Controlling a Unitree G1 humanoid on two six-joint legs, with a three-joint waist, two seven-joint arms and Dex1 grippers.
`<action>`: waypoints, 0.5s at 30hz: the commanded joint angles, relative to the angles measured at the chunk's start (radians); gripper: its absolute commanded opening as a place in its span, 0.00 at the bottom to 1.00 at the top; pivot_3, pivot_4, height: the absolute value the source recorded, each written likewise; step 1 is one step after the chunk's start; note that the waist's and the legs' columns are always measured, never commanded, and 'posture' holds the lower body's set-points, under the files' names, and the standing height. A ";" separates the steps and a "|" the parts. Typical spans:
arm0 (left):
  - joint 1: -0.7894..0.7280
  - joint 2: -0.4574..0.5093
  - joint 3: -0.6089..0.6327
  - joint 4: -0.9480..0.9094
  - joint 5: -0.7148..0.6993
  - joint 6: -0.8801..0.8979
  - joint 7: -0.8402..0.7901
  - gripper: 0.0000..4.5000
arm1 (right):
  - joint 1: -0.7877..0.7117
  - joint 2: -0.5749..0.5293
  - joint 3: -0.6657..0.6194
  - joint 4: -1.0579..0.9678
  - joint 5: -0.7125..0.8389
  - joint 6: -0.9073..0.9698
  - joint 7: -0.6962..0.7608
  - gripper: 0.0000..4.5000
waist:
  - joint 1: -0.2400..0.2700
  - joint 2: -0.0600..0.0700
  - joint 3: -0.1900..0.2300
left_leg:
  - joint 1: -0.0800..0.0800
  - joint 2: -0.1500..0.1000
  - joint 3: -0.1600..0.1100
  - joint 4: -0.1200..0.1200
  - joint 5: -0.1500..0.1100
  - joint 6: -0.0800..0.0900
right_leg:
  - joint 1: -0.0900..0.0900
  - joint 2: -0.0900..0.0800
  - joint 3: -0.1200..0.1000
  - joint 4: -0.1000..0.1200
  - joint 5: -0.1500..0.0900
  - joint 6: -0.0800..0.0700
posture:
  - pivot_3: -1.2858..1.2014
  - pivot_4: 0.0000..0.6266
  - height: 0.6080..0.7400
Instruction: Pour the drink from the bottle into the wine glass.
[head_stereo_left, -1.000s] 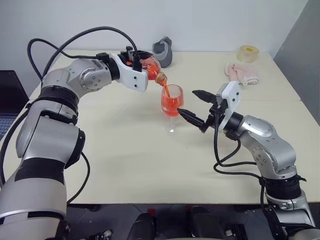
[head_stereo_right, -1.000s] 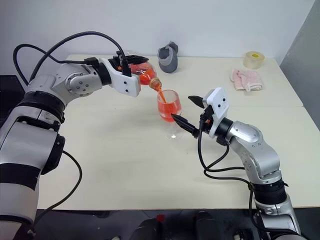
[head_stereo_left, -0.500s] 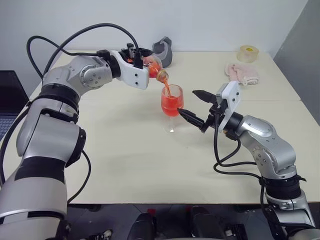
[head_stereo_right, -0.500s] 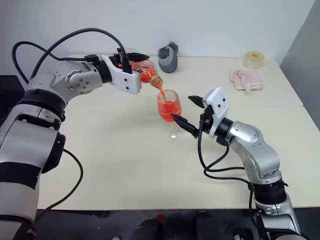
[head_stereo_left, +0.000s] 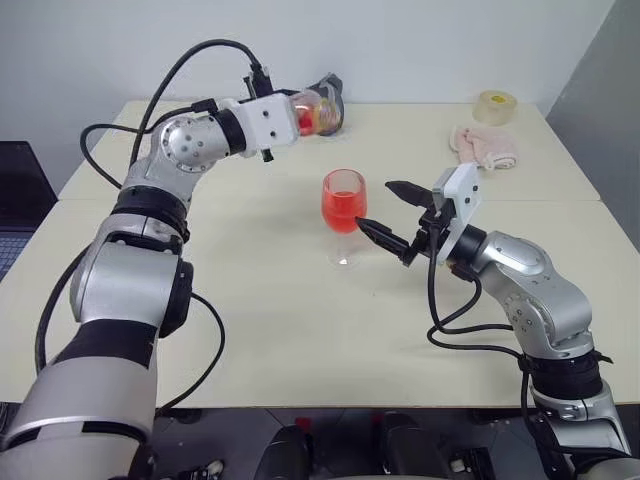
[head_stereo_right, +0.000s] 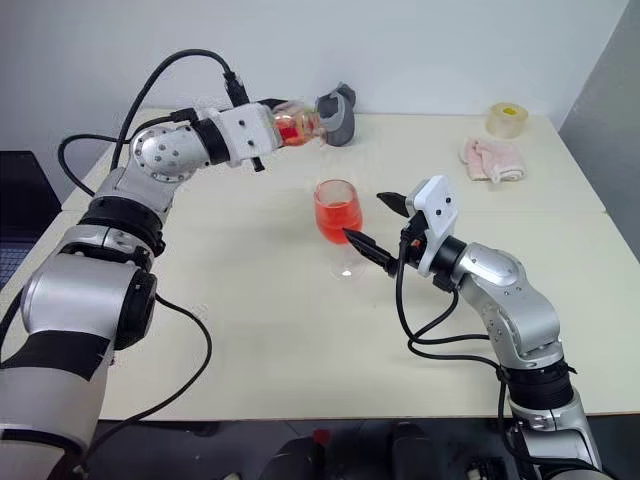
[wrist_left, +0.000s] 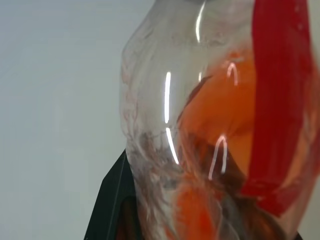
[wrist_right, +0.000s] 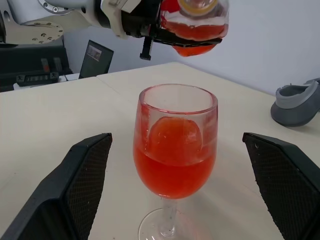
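Note:
The wine glass (head_stereo_left: 343, 207) stands upright mid-table, its bowl about half full of the red drink (wrist_right: 174, 172). My left gripper (head_stereo_left: 288, 108) is shut on the bottle (head_stereo_left: 311, 113), which lies roughly level above the table, behind and left of the glass, with its yellow-orange neck pointing right. A little drink remains in the bottle (wrist_left: 210, 130). My right gripper (head_stereo_left: 378, 206) hovers just right of the glass, open. Its two black fingers (wrist_right: 75, 192) flank the glass without touching it.
On the cream table (head_stereo_left: 300, 330), a grey object (head_stereo_left: 330, 95) sits at the back just behind the bottle. A tape roll (head_stereo_left: 497, 105) and a pink cloth (head_stereo_left: 484, 146) lie at the back right. A dark laptop (head_stereo_left: 20, 200) is off the left edge.
The left gripper has rolled the bottle back from its pouring tilt and lifted its neck up and away from the glass rim. The red stream has stopped. The right arm stayed still.

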 joint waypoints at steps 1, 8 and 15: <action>0.017 -0.005 0.068 -0.062 -0.097 0.039 -0.066 0.28 | -0.009 -0.003 -0.011 -0.036 0.001 -0.008 0.001 1.00 | -0.003 0.000 0.000 | 0.000 0.000 0.000 0.000 0.000 0.000 | 0.000 0.000 0.000 0.000 0.000 0.000 | 0.52 0.24 1.00; 0.158 -0.058 0.203 -0.247 -0.284 0.197 -0.094 0.28 | 0.027 -0.042 -0.034 -0.081 0.034 -0.003 0.040 1.00 | -0.011 0.000 0.000 | -0.001 0.000 -0.003 0.002 0.000 0.000 | 0.000 0.000 0.000 0.001 0.000 0.000 | 0.52 0.24 1.00; 0.476 -0.106 0.307 -0.693 -0.390 0.533 0.072 0.28 | 0.221 -0.167 -0.064 -0.217 0.090 -0.071 0.205 1.00 | -0.015 0.000 0.000 | -0.001 0.003 -0.005 0.005 0.000 0.000 | 0.000 -0.001 0.000 0.002 0.000 0.000 | 0.52 0.24 1.00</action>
